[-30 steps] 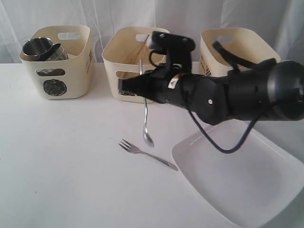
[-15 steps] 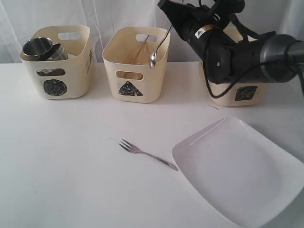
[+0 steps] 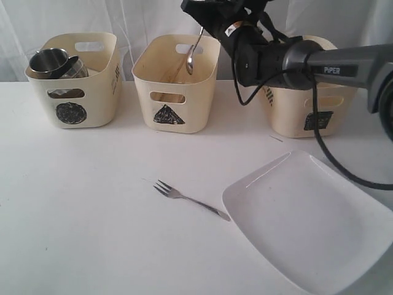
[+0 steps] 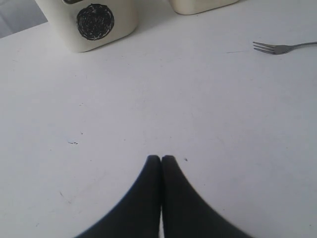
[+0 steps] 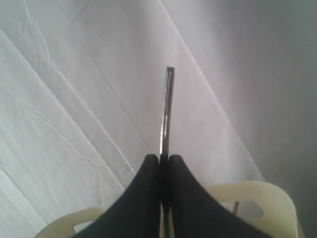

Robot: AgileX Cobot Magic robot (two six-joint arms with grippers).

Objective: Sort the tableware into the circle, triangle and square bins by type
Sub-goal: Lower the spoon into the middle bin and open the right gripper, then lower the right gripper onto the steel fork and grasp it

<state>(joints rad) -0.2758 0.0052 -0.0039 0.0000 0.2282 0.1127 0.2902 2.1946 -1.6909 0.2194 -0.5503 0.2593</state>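
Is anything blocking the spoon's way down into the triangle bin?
Nothing visible does. The spoon hangs bowl-down from the right gripper, at the open top of the triangle bin. Chopsticks lean inside the bin, but there looks to be room beside them.

The cream circle bin [image 3: 98, 104], triangle bin [image 3: 198, 104] and square bin [image 3: 285, 120] bear black marks; plate [image 3: 307, 227] and table [image 3: 80, 203] are white.
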